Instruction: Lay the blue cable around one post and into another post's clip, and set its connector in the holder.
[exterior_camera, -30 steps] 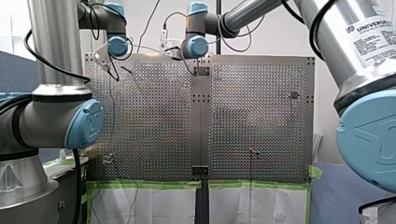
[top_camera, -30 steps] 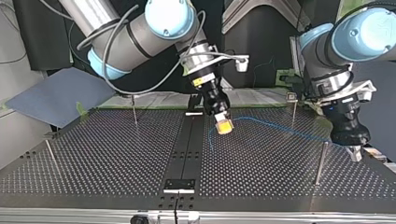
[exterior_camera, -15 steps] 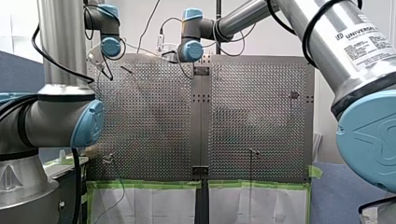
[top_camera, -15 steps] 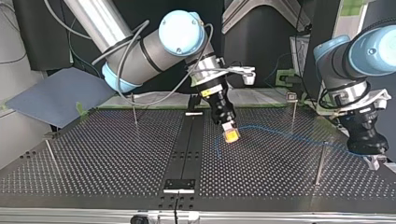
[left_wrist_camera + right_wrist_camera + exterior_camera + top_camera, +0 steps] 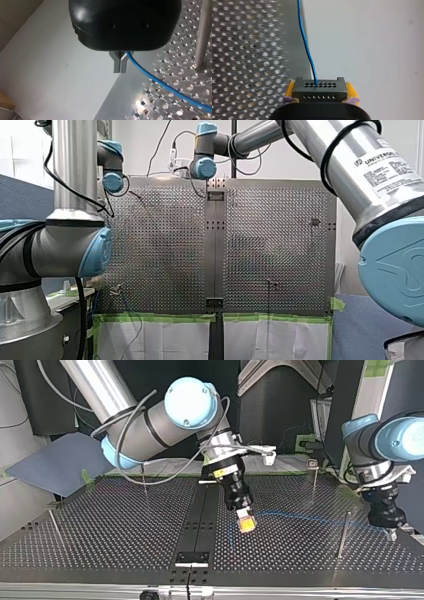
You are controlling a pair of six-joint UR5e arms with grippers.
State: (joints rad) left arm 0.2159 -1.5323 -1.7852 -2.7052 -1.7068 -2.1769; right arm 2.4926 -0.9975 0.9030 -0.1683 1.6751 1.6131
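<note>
Top view has my right gripper (image 5: 246,524) leaning down from the upper left and stopping just right of the dark centre strip (image 5: 199,515), its yellow pads (image 5: 243,522) low over the perforated table (image 5: 110,525). A small black plate (image 5: 191,558) sits on that strip near the front edge, well apart from the gripper. The blue cable (image 5: 300,517) drops in a short loop beside the pads, then runs almost level across to my left gripper (image 5: 390,533), which hangs at the table's right-hand edge in this view. On the way the cable passes under the foot of the clip-topped post (image 5: 313,480) as seen from here, away from the clip, and crosses the upper part of the plain post (image 5: 343,532); which side of that post it lies on I cannot tell. From the right wrist view, the pads are clamped on either side of a black connector (image 5: 319,88) with rows of small holes, and the cable leaves one hole in the upper row and runs straight ahead along the table's edge. From the left wrist view, the metal fingers (image 5: 117,66) are pressed together at the tips, pinching the cable, which comes out at their root. It slants away over the holes, passing near the base of a metal post (image 5: 203,32).
</note>
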